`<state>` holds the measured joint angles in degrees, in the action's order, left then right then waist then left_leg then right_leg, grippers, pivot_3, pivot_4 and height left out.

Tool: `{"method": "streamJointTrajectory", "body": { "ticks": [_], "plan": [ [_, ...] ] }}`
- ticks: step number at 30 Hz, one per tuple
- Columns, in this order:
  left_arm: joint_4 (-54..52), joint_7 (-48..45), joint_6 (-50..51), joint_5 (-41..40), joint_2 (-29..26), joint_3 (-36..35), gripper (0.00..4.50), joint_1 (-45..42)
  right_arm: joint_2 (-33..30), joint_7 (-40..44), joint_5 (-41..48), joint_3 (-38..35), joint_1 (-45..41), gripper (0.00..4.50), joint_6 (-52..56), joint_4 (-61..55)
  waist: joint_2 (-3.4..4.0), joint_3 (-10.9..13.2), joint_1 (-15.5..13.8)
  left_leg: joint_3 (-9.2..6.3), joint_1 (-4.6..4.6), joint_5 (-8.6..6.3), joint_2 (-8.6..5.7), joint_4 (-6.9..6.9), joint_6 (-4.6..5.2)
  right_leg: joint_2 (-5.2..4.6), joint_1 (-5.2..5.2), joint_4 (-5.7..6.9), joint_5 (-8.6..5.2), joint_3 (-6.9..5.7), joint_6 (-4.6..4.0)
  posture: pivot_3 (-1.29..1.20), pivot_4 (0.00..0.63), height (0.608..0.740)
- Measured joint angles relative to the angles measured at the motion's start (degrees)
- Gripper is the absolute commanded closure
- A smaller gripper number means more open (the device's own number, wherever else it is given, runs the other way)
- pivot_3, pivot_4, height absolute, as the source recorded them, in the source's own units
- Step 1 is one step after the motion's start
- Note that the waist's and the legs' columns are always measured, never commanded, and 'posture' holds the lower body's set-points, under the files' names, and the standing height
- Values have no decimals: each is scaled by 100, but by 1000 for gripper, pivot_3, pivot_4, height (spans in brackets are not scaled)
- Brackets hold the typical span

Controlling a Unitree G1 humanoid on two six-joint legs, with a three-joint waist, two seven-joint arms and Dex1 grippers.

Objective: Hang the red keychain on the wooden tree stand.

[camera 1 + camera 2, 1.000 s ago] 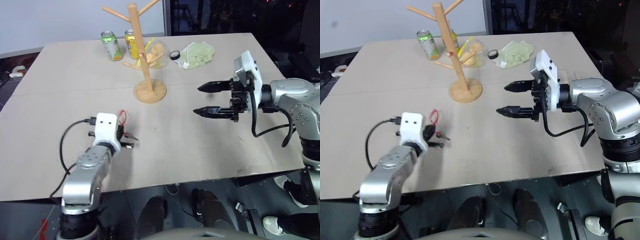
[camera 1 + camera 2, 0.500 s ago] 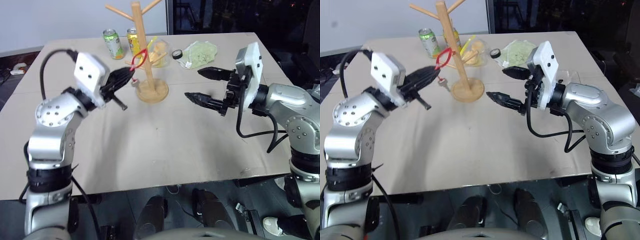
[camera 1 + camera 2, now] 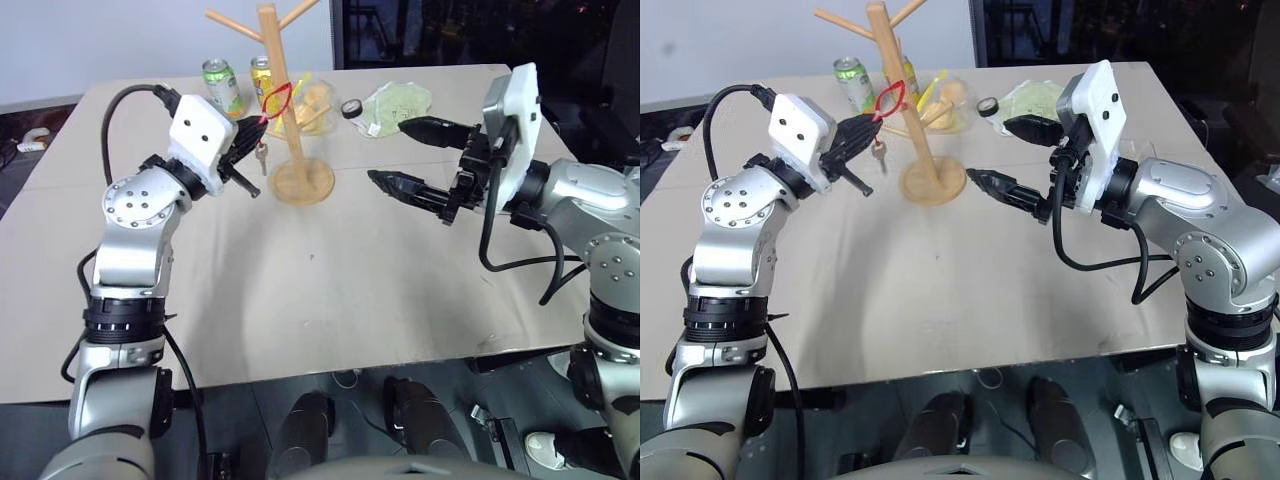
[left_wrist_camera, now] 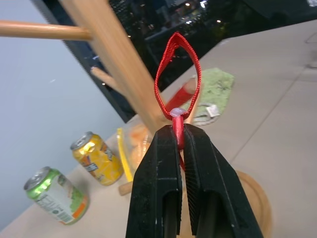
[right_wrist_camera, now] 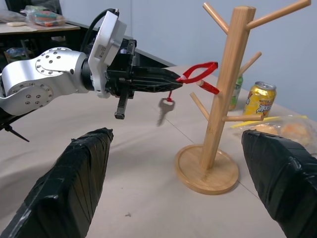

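Beige tabletop carries the wooden tree stand at its far side. My right gripper gapes wide (nothing in it); my left gripper pinches the red keychain beside the pole, key dangling.

My left gripper is clamped on the red keychain, holding its loop just beside the wooden tree stand, key dangling below. My right gripper hangs spread wide, right of the stand's base.
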<state>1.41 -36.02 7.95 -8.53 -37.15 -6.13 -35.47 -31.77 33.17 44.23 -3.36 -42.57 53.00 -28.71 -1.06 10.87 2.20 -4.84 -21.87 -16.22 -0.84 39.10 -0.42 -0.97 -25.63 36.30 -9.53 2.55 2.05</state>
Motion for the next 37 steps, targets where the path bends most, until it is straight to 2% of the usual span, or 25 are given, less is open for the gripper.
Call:
{"method": "streamJointTrajectory", "body": {
  "ticks": [14,16,17,18,20,24,25,29,33,37],
  "plan": [
    [207,-53,-93,285,-5,214,4467,8,-64,-151,138,-4,-1,0,45,10,0,0,8,0,2,0,1,0,0,2,0,2,-3,0,5,0,150,740],
    [273,8,-92,349,-18,214,3785,0,-65,-177,144,-5,-1,0,45,11,0,0,7,0,2,0,1,0,0,2,0,2,-3,0,5,0,150,740],
    [346,23,-92,394,-32,213,3666,-8,-65,-192,148,-5,-1,0,45,11,0,0,6,0,2,0,1,0,0,2,0,2,-3,0,6,0,150,740],
    [388,17,-88,391,-38,211,3296,-9,-67,-205,148,-5,-1,0,45,13,0,0,6,0,1,0,1,0,0,2,0,2,-3,-1,4,0,150,740],
    [400,0,-75,377,-40,206,2472,-10,-78,-217,148,-5,-1,0,45,35,0,0,5,0,1,0,1,0,0,1,0,2,-2,0,4,0,150,740],
    [419,-44,97,197,-79,64,442,-35,-130,-209,146,-5,0,0,43,56,0,0,10,-1,1,0,2,0,0,2,0,2,-3,0,4,0,150,740],
    [419,-66,173,124,-99,-11,52,-43,-161,-202,143,-5,3,0,42,60,0,0,13,-1,2,0,2,0,0,2,0,2,-3,0,4,0,150,740],
    [367,-745,924,-604,-464,-252,16,-91,-437,69,107,-4,29,0,-8,226,-1,1,16,0,0,0,2,1,0,3,-1,2,-11,-1,17,0,150,740],
    [296,-1960,2362,-1663,-1365,-472,16,-277,-923,643,-33,3,-3,0,-172,703,-1,4,27,1,0,-1,3,-2,2,6,-1,-2,-13,-2,18,0,150,740],
    [257,-2441,3227,-2210,-1645,-476,16,-390,-1108,1036,-215,35,-166,0,-398,1013,1,6,25,1,3,-1,4,-5,2,6,-1,-2,-14,-1,19,0,150,740]
  ]
}}
